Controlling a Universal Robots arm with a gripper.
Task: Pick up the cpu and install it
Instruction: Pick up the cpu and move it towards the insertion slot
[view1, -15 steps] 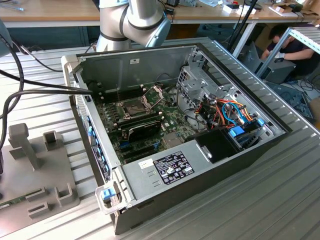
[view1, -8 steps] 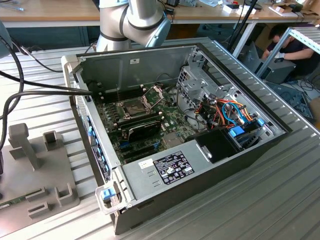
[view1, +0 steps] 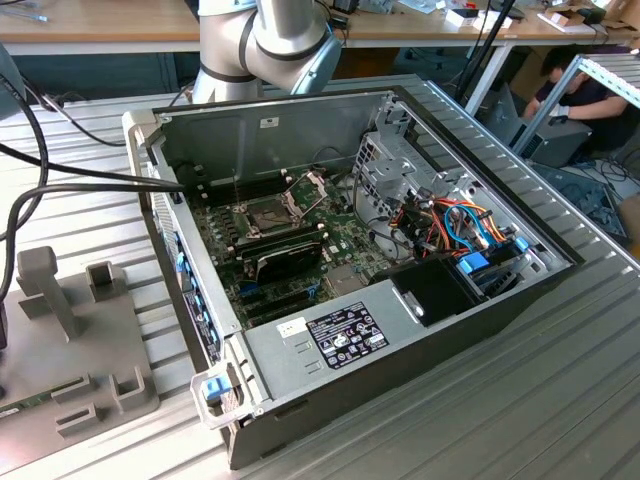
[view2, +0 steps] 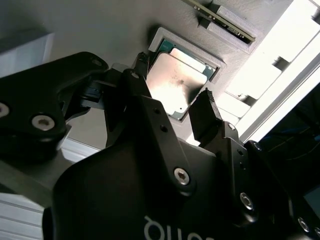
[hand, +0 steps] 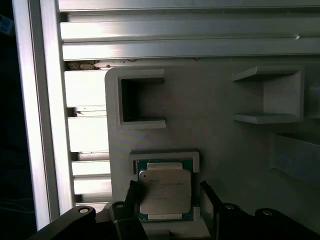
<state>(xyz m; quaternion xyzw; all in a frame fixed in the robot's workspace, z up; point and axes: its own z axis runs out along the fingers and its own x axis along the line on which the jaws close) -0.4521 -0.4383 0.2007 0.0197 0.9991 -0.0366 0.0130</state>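
Cpu (hand: 165, 192): silver-topped chip lying flat in a square recess of the grey holder block (hand: 220, 130), near the block's edge beside the slatted table (hand: 90, 135). Gripper (view2: 174, 82): fingers (view2: 205, 107) spread, flanking the chip on two sides, nothing grasped; contact cannot be told. Progress: pick-up not yet made, install outstanding. Exterior view adds the open computer case (view1: 330, 340), motherboard (view1: 300, 250) and raised socket frame (view1: 310, 185); both wrist views supply chip and holder
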